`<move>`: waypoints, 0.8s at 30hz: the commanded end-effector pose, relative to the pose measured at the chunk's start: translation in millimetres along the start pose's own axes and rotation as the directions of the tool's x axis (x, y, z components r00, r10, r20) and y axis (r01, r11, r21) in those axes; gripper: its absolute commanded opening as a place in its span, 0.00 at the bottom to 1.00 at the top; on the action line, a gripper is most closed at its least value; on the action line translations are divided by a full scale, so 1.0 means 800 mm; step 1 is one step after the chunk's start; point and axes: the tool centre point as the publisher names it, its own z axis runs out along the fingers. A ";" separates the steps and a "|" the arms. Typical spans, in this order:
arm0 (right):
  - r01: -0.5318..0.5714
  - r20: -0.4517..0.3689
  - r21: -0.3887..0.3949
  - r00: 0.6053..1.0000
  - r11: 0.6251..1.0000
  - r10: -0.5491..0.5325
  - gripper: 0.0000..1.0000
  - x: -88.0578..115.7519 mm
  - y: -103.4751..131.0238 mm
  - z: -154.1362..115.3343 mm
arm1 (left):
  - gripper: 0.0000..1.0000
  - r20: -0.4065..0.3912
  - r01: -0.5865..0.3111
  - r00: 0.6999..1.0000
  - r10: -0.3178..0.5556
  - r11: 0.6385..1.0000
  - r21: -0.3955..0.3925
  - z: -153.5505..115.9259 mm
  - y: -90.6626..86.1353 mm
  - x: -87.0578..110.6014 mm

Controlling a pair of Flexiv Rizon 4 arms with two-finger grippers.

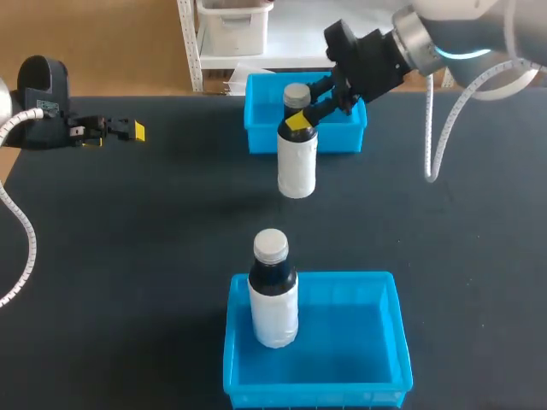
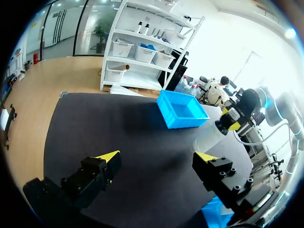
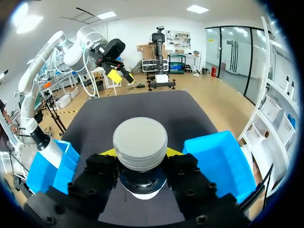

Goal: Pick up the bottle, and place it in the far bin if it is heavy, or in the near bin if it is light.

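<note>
A white bottle (image 1: 297, 162) with a grey cap and dark neck stands upright just in front of the far blue bin (image 1: 350, 135). My right gripper (image 1: 299, 120) is shut on its neck, one yellow tip on each side. In the right wrist view the cap (image 3: 140, 142) fills the space between the fingers of the right gripper (image 3: 141, 156). Whether the bottle's base touches the table I cannot tell. My left gripper (image 1: 128, 130) hovers open and empty over the table's far left; its own view shows the left gripper (image 2: 156, 159) with tips wide apart.
The near blue bin (image 1: 359, 342) at the table's front holds a second, similar bottle (image 1: 273, 295) standing at its left side. The far bin (image 2: 183, 110) is empty inside. Dark tabletop lies open between the two bins and to the left.
</note>
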 end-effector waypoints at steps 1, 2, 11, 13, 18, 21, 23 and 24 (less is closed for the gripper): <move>0.013 -0.011 0.055 1.000 0.998 -0.012 0.00 -0.010 0.025 -0.034 | 1.00 0.000 0.000 1.000 0.000 1.000 0.000 0.000 0.000 0.000; 0.016 -0.013 0.061 1.000 0.998 -0.016 0.00 -0.011 0.026 -0.040 | 1.00 0.000 0.000 1.000 0.000 1.000 0.000 0.000 0.000 0.000; 0.034 -0.020 0.106 0.999 0.994 -0.032 0.00 -0.008 0.028 -0.096 | 1.00 0.000 0.000 1.000 0.000 1.000 0.000 0.000 0.000 0.000; 0.035 -0.020 0.108 0.999 0.994 -0.033 0.00 -0.004 0.028 -0.108 | 1.00 0.000 0.000 1.000 0.000 1.000 0.000 0.000 0.000 0.000; 0.028 -0.006 0.100 1.000 0.995 -0.028 0.00 0.010 0.030 -0.135 | 1.00 0.000 0.000 1.000 0.000 1.000 0.000 0.000 0.000 0.000; 0.015 -0.001 0.103 1.000 0.995 -0.015 0.00 0.022 0.031 -0.149 | 1.00 0.000 0.000 1.000 0.000 1.000 0.000 0.000 0.000 0.000; 0.007 -0.005 0.107 1.000 0.994 -0.007 0.00 0.029 0.031 -0.157 | 1.00 0.000 0.000 1.000 0.000 1.000 0.000 0.000 0.000 0.000; 0.002 -0.006 0.109 1.000 0.994 -0.002 0.00 0.032 0.031 -0.161 | 1.00 0.000 0.000 1.000 0.000 1.000 0.000 0.000 0.000 0.000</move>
